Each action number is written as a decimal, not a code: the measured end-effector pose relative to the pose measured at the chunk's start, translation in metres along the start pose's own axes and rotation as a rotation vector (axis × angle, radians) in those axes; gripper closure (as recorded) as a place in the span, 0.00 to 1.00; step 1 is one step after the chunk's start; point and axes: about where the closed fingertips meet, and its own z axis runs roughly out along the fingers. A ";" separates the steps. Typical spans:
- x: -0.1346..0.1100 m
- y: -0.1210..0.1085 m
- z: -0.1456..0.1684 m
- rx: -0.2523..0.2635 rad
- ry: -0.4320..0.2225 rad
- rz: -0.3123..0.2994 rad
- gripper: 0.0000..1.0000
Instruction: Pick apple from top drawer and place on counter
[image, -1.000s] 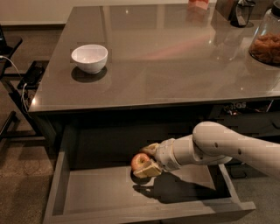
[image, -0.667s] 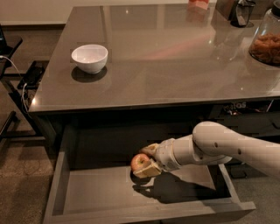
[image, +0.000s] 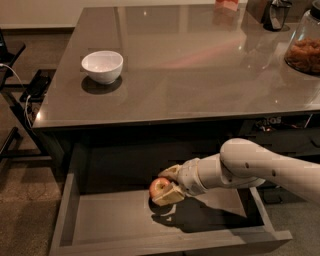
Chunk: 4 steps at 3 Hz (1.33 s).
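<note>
The apple (image: 159, 187) is small, red with yellowish patches, and sits just above the grey floor of the open top drawer (image: 110, 220), near its middle. My gripper (image: 167, 184) reaches in from the right on a white arm, and its tan fingers (image: 169, 196) are closed around the apple, one above and one below. The glossy grey-brown counter (image: 190, 65) spreads above the drawer.
A white bowl (image: 102, 66) stands on the counter's left part. A glass jar with brown contents (image: 304, 50) and a dark appliance (image: 274, 14) stand at the far right. The thick drawer front (image: 170, 247) runs along the bottom. Cables and a black frame (image: 25, 95) are on the left.
</note>
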 end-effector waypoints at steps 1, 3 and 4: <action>-0.003 0.008 -0.023 0.003 0.030 0.019 1.00; -0.073 0.029 -0.103 0.050 -0.004 -0.073 1.00; -0.129 0.012 -0.138 0.110 -0.043 -0.115 1.00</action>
